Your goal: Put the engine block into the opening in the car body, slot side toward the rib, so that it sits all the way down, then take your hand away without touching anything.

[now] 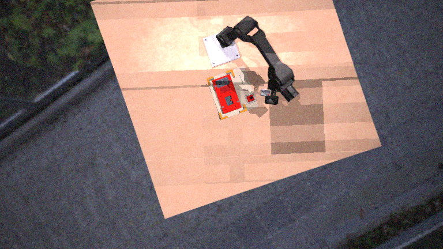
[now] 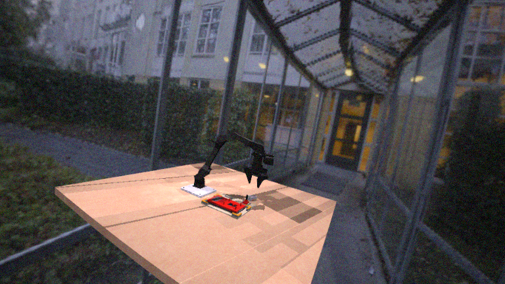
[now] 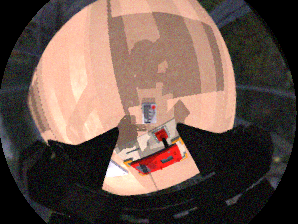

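The engine block (image 1: 265,92) (image 2: 251,197) (image 3: 149,113) is a small grey block with a little red on top. It lies on the table beside the tray, outside the car body. The red car body (image 1: 232,91) (image 3: 155,162) lies flat in its tray, and its opening (image 1: 228,100) shows as a dark grey cut-out. The rib and the slot side are too small to tell. My gripper (image 1: 271,90) (image 2: 254,184) (image 3: 148,128) is open and empty, with its fingers pointing down high above the table near the block.
The cream tray has orange corner brackets (image 1: 222,117) (image 2: 237,214). A small red piece (image 1: 250,98) (image 2: 246,201) (image 3: 161,134) with a black upright part stands on a pale patch between car body and block. The arm's white base plate (image 1: 216,54) (image 2: 194,190) is behind the tray.
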Robot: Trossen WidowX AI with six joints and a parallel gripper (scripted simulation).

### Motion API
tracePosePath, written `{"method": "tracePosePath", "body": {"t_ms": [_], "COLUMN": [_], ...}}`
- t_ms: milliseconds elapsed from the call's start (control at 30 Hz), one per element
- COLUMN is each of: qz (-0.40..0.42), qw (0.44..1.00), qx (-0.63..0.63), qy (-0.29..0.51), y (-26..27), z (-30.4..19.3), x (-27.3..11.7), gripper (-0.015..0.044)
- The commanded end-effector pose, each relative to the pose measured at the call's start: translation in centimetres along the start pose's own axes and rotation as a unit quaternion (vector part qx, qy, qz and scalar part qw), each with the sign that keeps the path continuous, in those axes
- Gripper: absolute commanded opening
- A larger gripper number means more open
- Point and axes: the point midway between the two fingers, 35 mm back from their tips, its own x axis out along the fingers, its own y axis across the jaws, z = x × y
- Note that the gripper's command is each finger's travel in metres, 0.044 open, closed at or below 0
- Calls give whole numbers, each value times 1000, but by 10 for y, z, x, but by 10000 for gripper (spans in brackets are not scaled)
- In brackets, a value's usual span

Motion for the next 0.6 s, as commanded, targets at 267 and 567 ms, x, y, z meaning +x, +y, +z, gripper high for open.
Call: {"method": "tracePosePath", "body": {"t_ms": [267,567], "qz": [15,15], "qw": [1000,1000], "qx": [21,21], "qy": [0,0], "y": [-12,-10], "z": [-1,-1], "x": [7,41], "gripper": [440,440]}}
